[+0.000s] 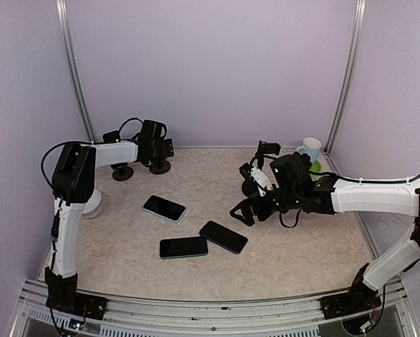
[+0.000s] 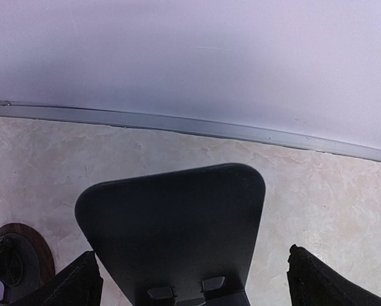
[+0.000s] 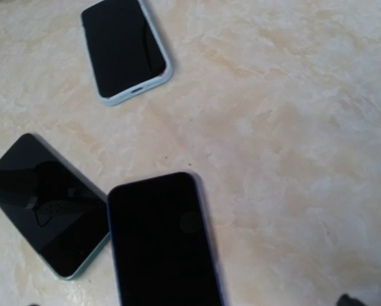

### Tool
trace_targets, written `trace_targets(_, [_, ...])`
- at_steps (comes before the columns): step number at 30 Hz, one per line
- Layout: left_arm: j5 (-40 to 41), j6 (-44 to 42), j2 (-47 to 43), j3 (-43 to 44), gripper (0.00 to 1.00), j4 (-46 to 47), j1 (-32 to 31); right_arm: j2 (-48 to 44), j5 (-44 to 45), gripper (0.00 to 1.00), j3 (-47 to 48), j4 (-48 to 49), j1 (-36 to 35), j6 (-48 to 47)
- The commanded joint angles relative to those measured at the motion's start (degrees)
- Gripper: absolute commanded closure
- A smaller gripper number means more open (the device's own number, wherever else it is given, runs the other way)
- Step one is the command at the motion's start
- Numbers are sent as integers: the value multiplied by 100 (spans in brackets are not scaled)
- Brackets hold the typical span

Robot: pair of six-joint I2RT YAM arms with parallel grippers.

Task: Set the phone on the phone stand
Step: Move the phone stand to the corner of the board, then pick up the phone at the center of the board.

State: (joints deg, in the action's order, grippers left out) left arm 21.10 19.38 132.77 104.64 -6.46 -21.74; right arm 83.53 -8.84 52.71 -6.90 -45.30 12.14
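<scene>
Tabletop [image 1: 301,260]: nearest phone [image 1: 223,236] near right claw [image 1: 244,213]

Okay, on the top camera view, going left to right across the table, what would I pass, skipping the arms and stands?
White round object → farthest phone → nearest phone → blue-edged phone → mug.

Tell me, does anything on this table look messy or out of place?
Nothing looks spilled or broken. Three phones lie flat at mismatched angles: the far phone on its own, then the near phone and the right phone touching at a corner. The black phone stand at the back left holds nothing.
</scene>
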Motion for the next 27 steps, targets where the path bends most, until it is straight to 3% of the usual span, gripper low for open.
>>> trace_targets(1, [-114,141,-657,-268,1,39,-18,111,-268,0,245,82,-66,-379])
trace_targets(11, [-150,462,-2177,-1446,1,27,-234,992,-36,0,1352,-307,-463,-1036])
trace_targets(16, [105,798,-3034,-2172,1,-449,-416,1678,-99,0,2109,-414,-508,-1242])
trace_targets(27, [417,1619,-5694,-5027,1,-594,-994,3727,-227,0,4251,-881,-532,-1700])
